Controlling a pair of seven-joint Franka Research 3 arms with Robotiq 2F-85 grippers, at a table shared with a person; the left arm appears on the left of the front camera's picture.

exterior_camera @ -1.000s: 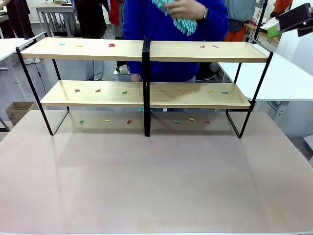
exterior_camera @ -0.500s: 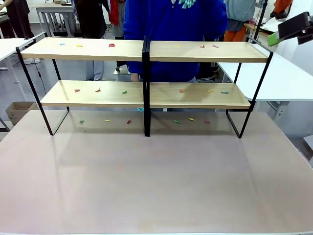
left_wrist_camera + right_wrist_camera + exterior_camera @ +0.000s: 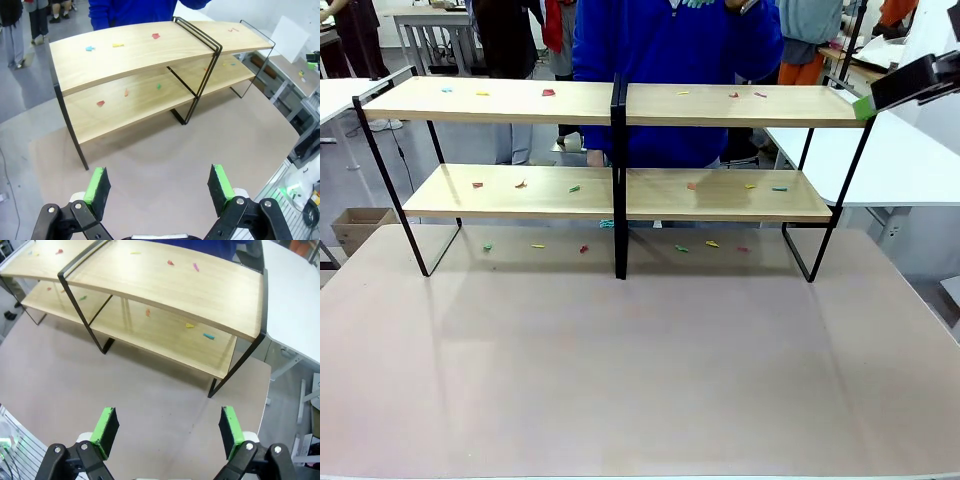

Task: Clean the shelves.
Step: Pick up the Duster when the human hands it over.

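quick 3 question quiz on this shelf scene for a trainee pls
1. True or false: both boards of the shelves are already wiped clean.
2. The left tool is: A) shut on a cloth B) open, holding nothing C) shut and empty
3. Fill in: the person in the blue top stands ____ the shelves, seen from the robot's side.

Key
1. False: small coloured scraps lie on both boards.
2. B
3. behind
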